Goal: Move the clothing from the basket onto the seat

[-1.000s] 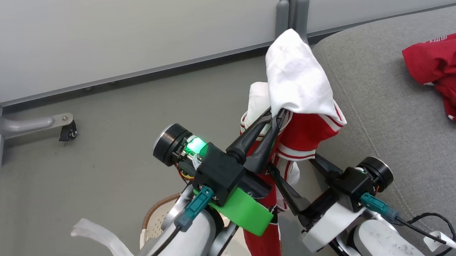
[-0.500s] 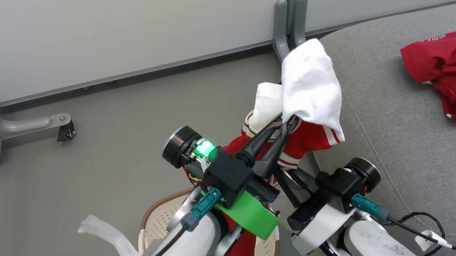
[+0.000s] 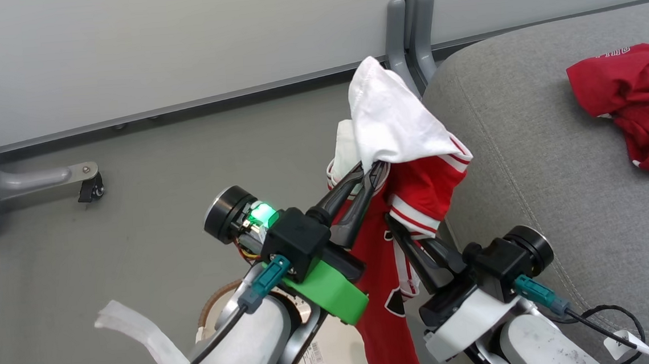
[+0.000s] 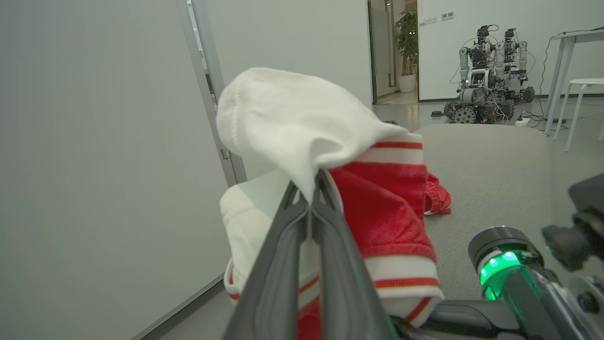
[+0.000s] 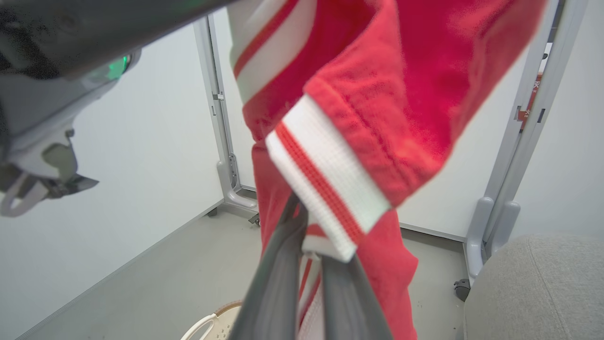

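The jersey (image 3: 422, 184) is held aloft above the basket (image 3: 212, 303), just beside the seat (image 3: 531, 190). The left gripper (image 3: 370, 170) and right gripper (image 3: 394, 223) are clamped tight on its folds. It is judged light and limp; bunched fabric or trim is best pinched.

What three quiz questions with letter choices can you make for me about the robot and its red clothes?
1. Where does the loose red garment lie? A a bed. B the seat. C a shelf.
2. What colour glows on the left wrist? A blue. B yellow. C green.
3. What is the left hand doing? A pinching the jersey. B hanging open. C waving empty.
Answers: B, it rests on the grey cushion; C, the green light shows; A, its fingers are closed on fabric.
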Controlling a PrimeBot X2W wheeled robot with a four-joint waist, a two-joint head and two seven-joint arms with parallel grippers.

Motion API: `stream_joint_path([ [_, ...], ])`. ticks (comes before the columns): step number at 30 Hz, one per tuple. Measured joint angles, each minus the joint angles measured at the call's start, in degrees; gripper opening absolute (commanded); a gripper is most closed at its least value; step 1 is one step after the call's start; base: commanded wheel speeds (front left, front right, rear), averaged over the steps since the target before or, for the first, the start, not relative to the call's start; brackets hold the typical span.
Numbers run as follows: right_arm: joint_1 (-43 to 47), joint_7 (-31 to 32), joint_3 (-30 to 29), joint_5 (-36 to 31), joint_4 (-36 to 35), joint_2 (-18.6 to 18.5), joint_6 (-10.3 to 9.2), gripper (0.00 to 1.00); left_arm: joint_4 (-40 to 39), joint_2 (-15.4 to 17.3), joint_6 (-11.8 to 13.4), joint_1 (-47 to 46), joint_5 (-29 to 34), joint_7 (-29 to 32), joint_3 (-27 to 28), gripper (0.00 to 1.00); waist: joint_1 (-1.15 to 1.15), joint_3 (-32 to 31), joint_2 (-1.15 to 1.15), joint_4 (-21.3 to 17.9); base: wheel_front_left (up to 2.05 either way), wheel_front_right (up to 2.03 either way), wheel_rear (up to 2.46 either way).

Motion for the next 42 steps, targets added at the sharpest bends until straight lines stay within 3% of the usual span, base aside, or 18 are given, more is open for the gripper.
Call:
stream_joint_path([
  [2,0.2,0.0,-0.2,0.0,-0.1,0.0,0.01,0.0,0.3,0.3,0.3,0.1,-0.4,0.4,0.2,0.0,0.0,0.1,0.0,0.0,0.0,0.0,0.0],
  [4,0.5,0.0,-0.6,0.0,-0.2,0.0,0.0,0.0,0.4,0.8,0.4,0.3,-0.7,0.7,0.2,0.84,0.0,0.2,0.0,0.1,0.0,0.0,0.0],
  [5,0.6,0.0,-0.7,0.0,-0.3,0.0,0.01,0.0,0.4,1.1,0.4,0.4,-0.7,0.7,0.1,1.0,0.0,0.3,0.0,0.1,0.0,0.0,0.0],
  [35,1.8,0.0,-3.4,0.0,-0.8,0.0,0.01,0.0,1.4,3.5,3.1,3.0,-2.3,0.9,1.0,1.0,0.0,0.7,0.0,-0.3,0.0,0.0,0.0],
  [42,1.8,0.0,-5.5,-0.8,-3.3,0.1,0.01,0.0,1.6,4.4,3.5,3.6,-2.5,1.2,1.0,1.0,0.0,1.1,0.0,-2.1,0.0,0.0,0.0],
])
